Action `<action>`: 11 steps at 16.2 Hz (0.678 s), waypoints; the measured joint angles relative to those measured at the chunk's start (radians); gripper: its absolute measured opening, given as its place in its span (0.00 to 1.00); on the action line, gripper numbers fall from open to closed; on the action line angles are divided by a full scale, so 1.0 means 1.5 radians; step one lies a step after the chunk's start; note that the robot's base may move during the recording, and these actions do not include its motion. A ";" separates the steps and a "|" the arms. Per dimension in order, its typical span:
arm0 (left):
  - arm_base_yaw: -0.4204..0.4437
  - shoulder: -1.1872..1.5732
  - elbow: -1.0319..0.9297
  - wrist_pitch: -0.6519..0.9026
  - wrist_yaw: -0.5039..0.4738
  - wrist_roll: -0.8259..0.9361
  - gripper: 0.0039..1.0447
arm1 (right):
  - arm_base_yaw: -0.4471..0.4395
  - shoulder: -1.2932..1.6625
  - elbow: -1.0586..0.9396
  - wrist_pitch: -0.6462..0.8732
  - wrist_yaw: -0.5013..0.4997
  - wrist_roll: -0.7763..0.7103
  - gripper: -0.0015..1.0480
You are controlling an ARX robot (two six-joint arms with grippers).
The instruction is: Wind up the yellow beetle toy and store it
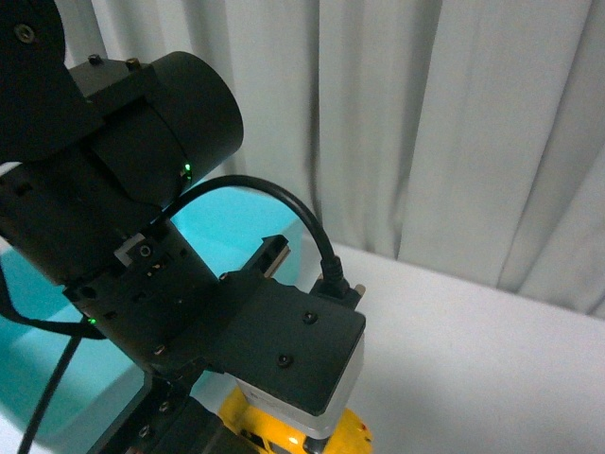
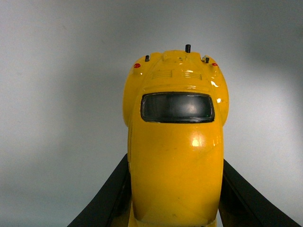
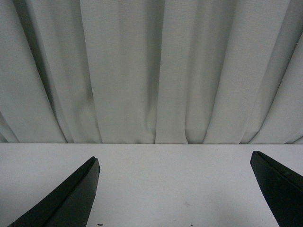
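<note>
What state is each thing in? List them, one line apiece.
yellow beetle toy: roof up, gripped by its sides.
left pincer: shut on the yellow beetle toy, a finger against each flank.
right pincer: open wide, holding nothing, pointing at the curtain.
curtain: drawn closed.

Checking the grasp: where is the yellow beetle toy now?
The yellow beetle toy sits between the left gripper's fingers; the front view shows it at the bottom edge.
</note>
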 joint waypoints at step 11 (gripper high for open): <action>0.354 0.194 0.254 0.161 -0.097 -0.336 0.40 | 0.000 0.000 0.000 0.000 0.000 0.000 0.94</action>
